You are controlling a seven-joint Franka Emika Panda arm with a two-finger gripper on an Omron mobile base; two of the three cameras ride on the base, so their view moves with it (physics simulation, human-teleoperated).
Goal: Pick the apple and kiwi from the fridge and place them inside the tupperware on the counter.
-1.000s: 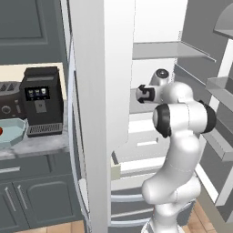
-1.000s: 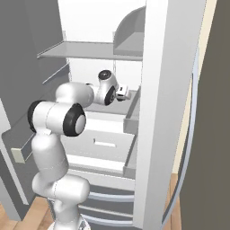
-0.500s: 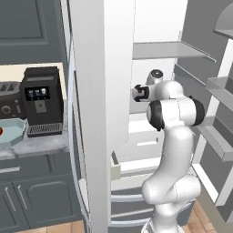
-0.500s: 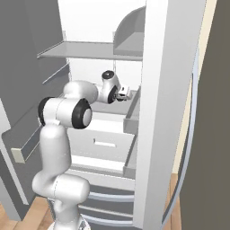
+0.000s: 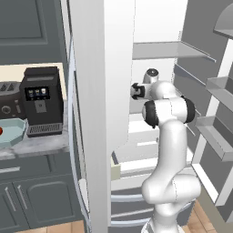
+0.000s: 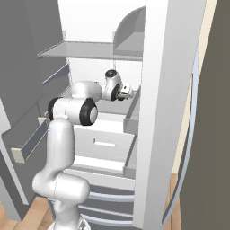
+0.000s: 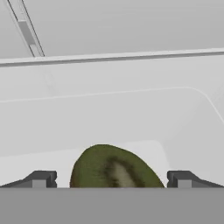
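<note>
While the arm reaches into the fridge (image 5: 113, 68), the holdings read as follows:

Gripper (image 7: 111, 179): inside the fridge's middle compartment, under the grey shelf (image 6: 90, 49), at the end of the white arm (image 5: 166, 136). In the hand view its two dark fingertips (image 7: 41, 179) stand wide apart, one on each side of the kiwi; the jaws are spread open and hold nothing. Whether either tip touches the fruit cannot be told.

Kiwi (image 7: 114, 168): green-brown, with a paler streak along its middle, lying on the pale floor of the compartment between the two tips, low in the hand view, its lower part cut off at the bottom edge.

Fridge: tall, white, doors swung open; door racks (image 5: 218, 132) show at the right of the left base view. A white drawer (image 6: 105, 143) with a slot handle sits below the level where the gripper works.

Counter (image 5: 32, 145): light marbled top over dark cabinets (image 5: 36, 195), left of the fridge in the left base view.

Tupperware (image 5: 11, 132): pale blue-green, near the front edge of the counter at the left border of the left base view, partly cut off; a small patch of red-orange shows inside it at the border, too little to name.

Coffee machine (image 5: 41, 102): black, toward the back of the counter, just right of the tupperware.

Toaster (image 5: 9, 98): dark, beside the coffee machine on its left
</note>
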